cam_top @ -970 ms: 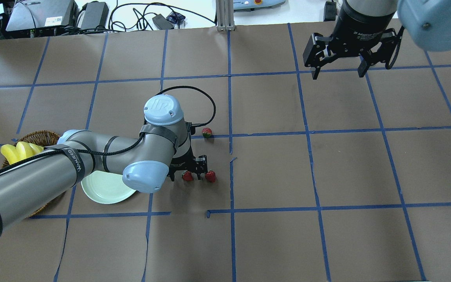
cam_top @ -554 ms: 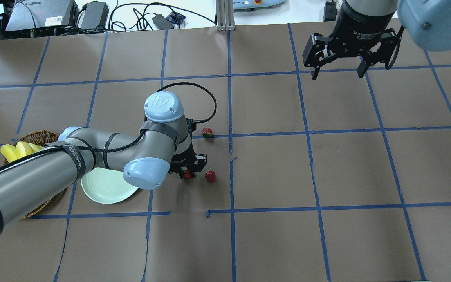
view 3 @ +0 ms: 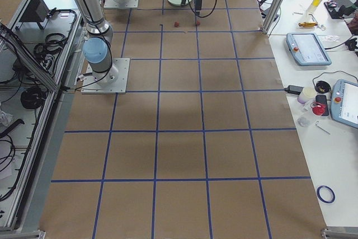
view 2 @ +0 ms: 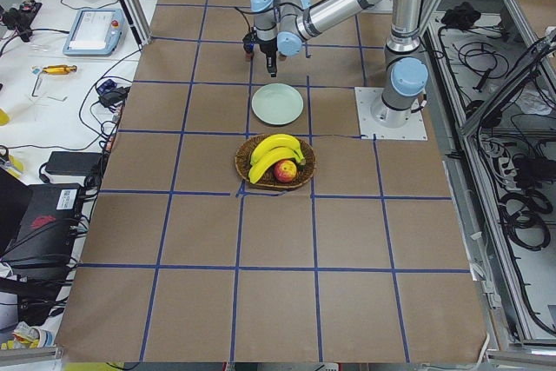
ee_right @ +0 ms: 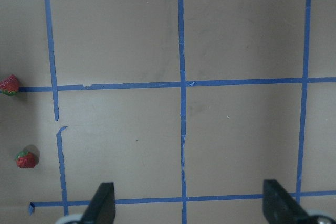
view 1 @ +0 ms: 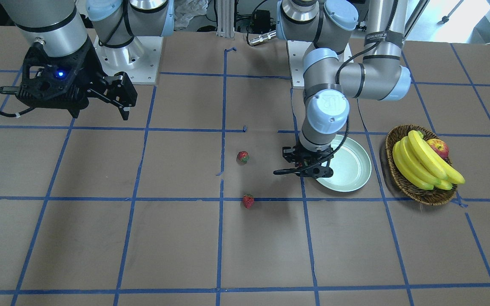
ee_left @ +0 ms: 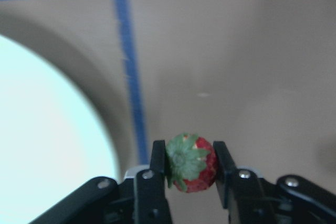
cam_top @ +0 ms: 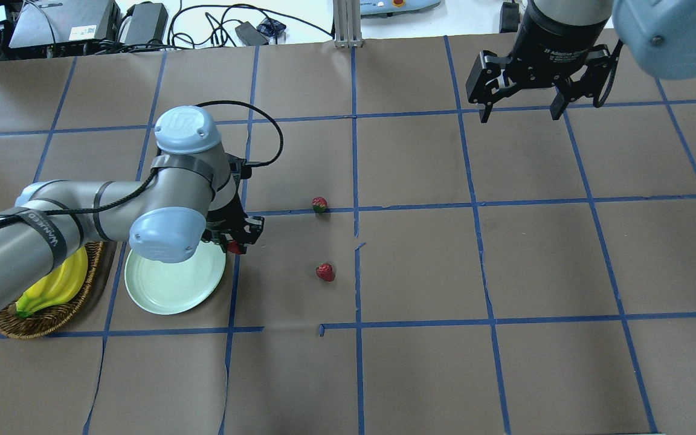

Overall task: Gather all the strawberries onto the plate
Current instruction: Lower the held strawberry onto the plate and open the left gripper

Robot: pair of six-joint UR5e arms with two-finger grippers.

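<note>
My left gripper (ee_left: 190, 182) is shut on a red strawberry (ee_left: 190, 170) with a green cap, held just above the table beside the rim of the pale green plate (cam_top: 167, 290). In the overhead view this held strawberry (cam_top: 234, 246) sits right of the plate's upper right edge. Two more strawberries lie on the brown paper, one (cam_top: 319, 204) on a blue tape line and one (cam_top: 325, 272) nearer the robot. My right gripper (cam_top: 522, 113) hangs open and empty, high over the far right of the table.
A wicker basket (view 1: 423, 193) with bananas (view 1: 423, 163) and an apple (view 1: 438, 148) stands just beyond the plate (view 1: 351, 170), on the robot's left. Blue tape lines cross the brown table cover. Cables and boxes lie past the far edge.
My left gripper shut on the strawberry nearest the plate and carried it left to the plate's rim. The other two berries and the right arm stayed put.
</note>
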